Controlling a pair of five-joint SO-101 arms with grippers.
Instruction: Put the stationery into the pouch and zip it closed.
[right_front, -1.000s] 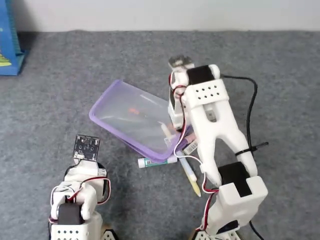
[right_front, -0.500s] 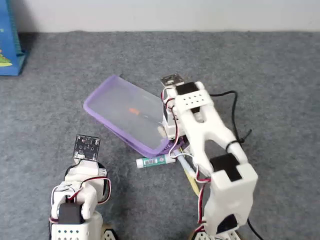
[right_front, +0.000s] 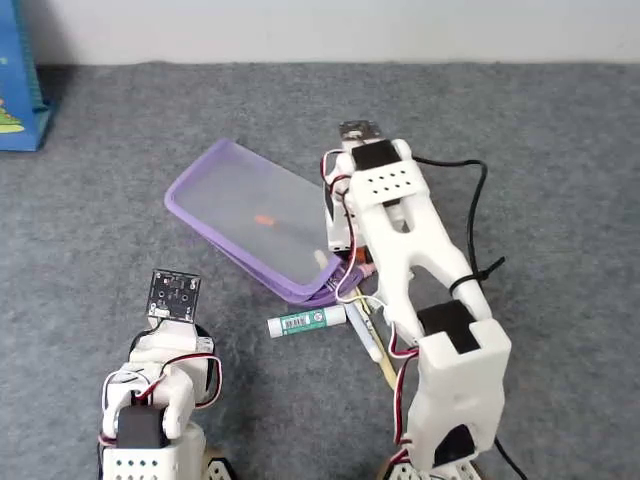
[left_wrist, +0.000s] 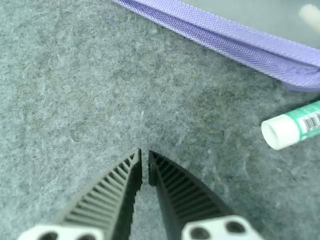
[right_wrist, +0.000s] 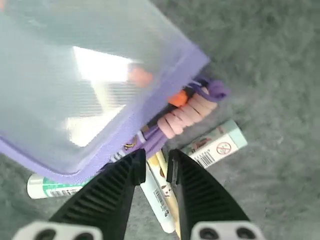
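**Pouch (right_front: 250, 215) shifted, glue stick (right_front: 305, 321) left bare on its near side**

Since a second ago the pouch has slid a little leftward and away across the grey carpet (right_front: 520, 110). The right arm has swung with it, and the glue stick has edged left too.

Nearest, the left gripper (left_wrist: 145, 154) hangs just over bare carpet, pinched almost together and holding nothing. Beyond it the glue stick lies just clear of the pouch's near hem. Its long axis runs at a clear slant to that hem, with the white end turned toward the left arm. I judge that arm the better placed to take it.

The pens (right_front: 370, 343) run near-to-far beneath the right arm, their far ends tucked at the pouch corner by the beaded zip pull (right_wrist: 182, 116). Farther on, the right gripper (right_wrist: 156, 156) sits at that corner's hem. Whether it grips the fabric cannot be told.
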